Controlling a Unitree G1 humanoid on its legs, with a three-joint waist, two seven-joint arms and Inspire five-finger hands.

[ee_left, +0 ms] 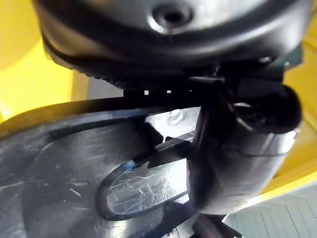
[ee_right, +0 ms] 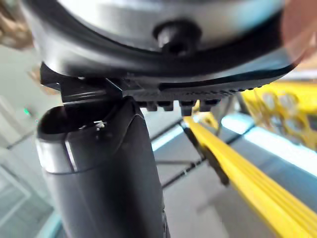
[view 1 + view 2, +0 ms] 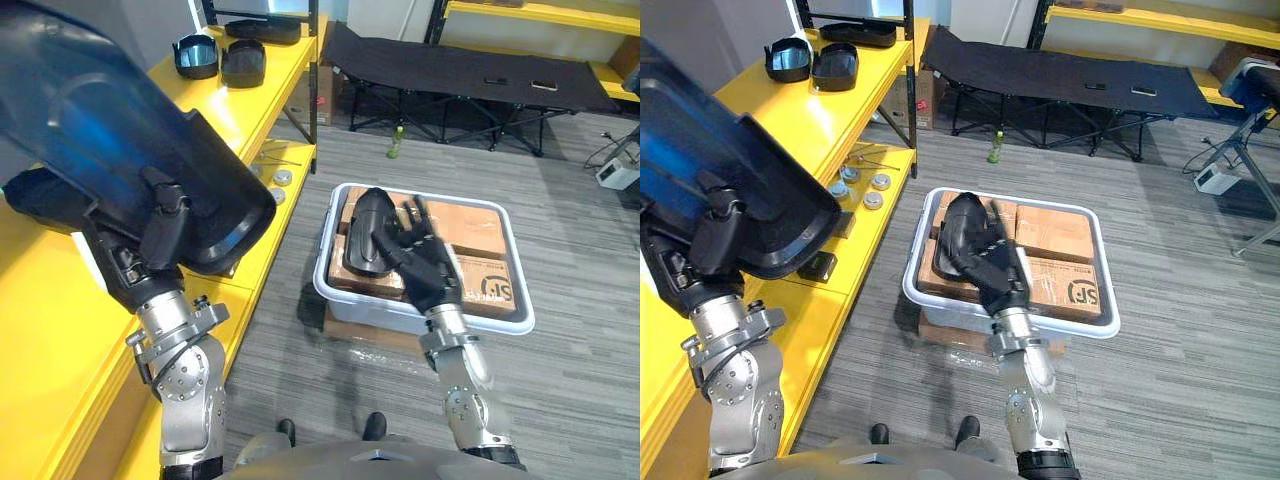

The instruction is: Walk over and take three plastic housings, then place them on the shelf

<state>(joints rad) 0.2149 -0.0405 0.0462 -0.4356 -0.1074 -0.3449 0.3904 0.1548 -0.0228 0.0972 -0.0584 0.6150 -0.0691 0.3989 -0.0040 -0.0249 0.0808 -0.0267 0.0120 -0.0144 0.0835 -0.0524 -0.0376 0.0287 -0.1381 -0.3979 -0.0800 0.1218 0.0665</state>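
The left hand (image 3: 160,235) is gripping a big dark housing (image 3: 120,150), thumb curled over its rim, above the yellow shelf (image 3: 40,300). The right hand (image 3: 425,265) is hovering, fingers spread, at a second housing (image 3: 362,235) lying on boxes (image 3: 470,225) in a bin (image 3: 500,320). Three more housings (image 3: 220,58) are sitting far along the shelf.

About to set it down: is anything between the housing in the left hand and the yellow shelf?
Nothing visible. The left hand holds the housing over the yellow shelf; three other housings sit at its far end, well clear. The spot beneath is hidden.
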